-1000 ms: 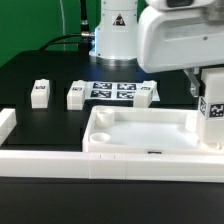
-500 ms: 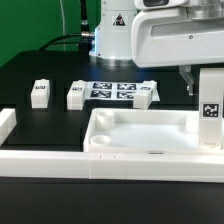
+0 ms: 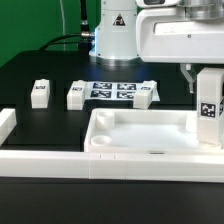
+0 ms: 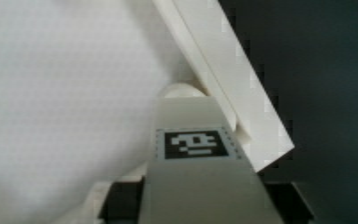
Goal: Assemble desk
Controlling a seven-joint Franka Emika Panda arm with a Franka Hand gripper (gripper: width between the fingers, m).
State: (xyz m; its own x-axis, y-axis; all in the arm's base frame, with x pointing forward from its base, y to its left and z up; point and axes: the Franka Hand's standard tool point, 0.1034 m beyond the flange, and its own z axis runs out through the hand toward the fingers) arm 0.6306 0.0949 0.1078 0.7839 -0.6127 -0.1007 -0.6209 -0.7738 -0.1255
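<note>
The white tabletop (image 3: 150,137) lies rim-up near the front rail, and in the wrist view its inner face (image 4: 69,100) and raised rim (image 4: 220,60) fill the left and middle of the picture. My gripper (image 3: 208,80) is shut on a white square-post leg (image 3: 209,110) and holds it upright over the tabletop's corner at the exterior view's right. In the wrist view the leg (image 4: 197,175) shows its tag, with a dark finger (image 4: 126,203) on either side of it. I cannot tell whether the leg touches the corner. Three loose legs (image 3: 40,92) (image 3: 76,96) (image 3: 148,93) lie on the black table behind.
The marker board (image 3: 115,90) lies flat between two of the loose legs. A long low white rail (image 3: 100,162) runs along the front, with a rail end (image 3: 6,125) at the exterior view's left. The arm's white base (image 3: 115,35) stands at the back.
The gripper and the held leg are still over the tabletop's corner. The grip is unchanged. The loose legs have not moved, but the tabletop has shifted slightly.
</note>
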